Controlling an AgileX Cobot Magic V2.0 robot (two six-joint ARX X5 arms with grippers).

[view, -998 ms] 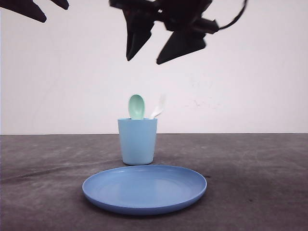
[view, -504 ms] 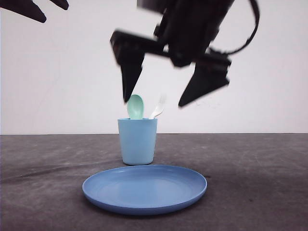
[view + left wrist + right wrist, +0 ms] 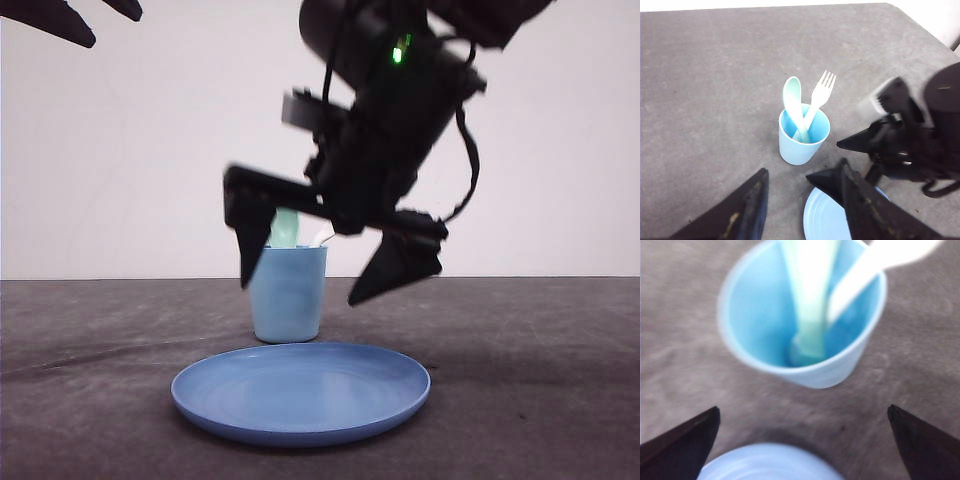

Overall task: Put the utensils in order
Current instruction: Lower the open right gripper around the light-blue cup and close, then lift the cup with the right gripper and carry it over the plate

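Nearest on the grey counter (image 3: 540, 400) lies the plate (image 3: 300, 392). Just behind it stands the cup (image 3: 287, 295), holding the mint spoon (image 3: 792, 97), oval bowl up, and the white fork (image 3: 821, 90), four tines up, their handles crossed inside. The right claw (image 3: 330, 270) hangs before the cup with fingers spread wide, holding nothing. The left claw (image 3: 802, 210), also spread and bare, hovers high. Bare counter runs out on both sides and beyond the cup.

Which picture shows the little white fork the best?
The left wrist view: the fork stands in the cup, tines sharp. The right wrist view blurs its handle; the front view shows a sliver.
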